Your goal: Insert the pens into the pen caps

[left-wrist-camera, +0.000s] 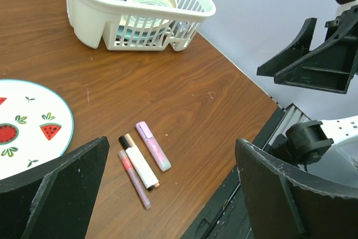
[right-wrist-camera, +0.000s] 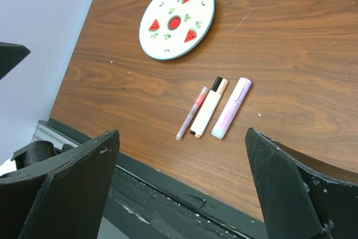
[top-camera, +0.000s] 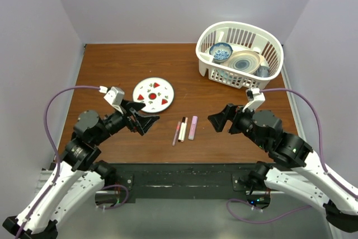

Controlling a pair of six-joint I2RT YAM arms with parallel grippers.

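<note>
Four pens lie side by side on the brown table between the two arms. The thin reddish pen [top-camera: 177,132] is on the left, the two white pens [top-camera: 183,129] in the middle, the pale pink pen [top-camera: 193,127] on the right. Pen caps sit on their far ends: a lilac one [left-wrist-camera: 143,129], a peach one, a dark one [left-wrist-camera: 123,139], a red one [left-wrist-camera: 125,160]. My left gripper [top-camera: 142,117] hovers open left of them, with the pens [left-wrist-camera: 140,163] between and beyond its fingers. My right gripper [top-camera: 219,120] hovers open to their right, above the table, looking down at them [right-wrist-camera: 208,108].
A round white plate [top-camera: 153,93] with watermelon prints lies left of centre, behind the left gripper. A white slatted basket [top-camera: 208,70] holding bowls and dishes stands at the back right. The table's black front rail [right-wrist-camera: 168,188] runs just below the pens.
</note>
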